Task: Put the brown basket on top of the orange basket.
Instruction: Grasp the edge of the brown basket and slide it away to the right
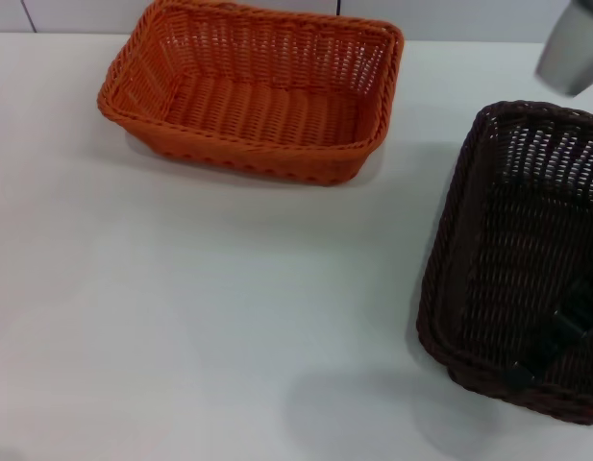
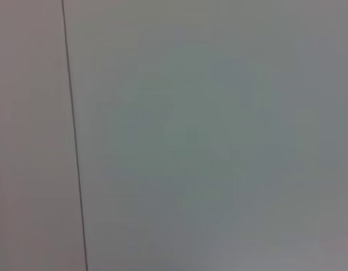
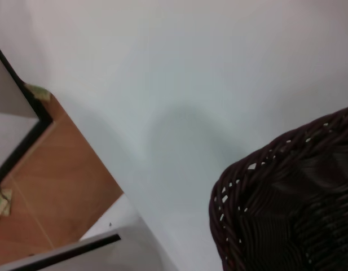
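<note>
The orange basket [image 1: 253, 91] stands empty at the back of the white table [image 1: 181, 307], left of centre. The brown basket [image 1: 522, 259] is at the right, standing on the table. My right gripper [image 1: 551, 346] reaches in over the basket's near rim, with a black finger inside the basket, and is open. The right wrist view shows one corner of the brown basket [image 3: 286, 197] on the table. My left gripper is out of view.
A grey part of my right arm [image 1: 575, 43] shows at the top right, behind the brown basket. The right wrist view shows the table's edge with brown floor [image 3: 55, 192] beyond it. The left wrist view shows only a pale surface with a thin dark seam [image 2: 75, 147].
</note>
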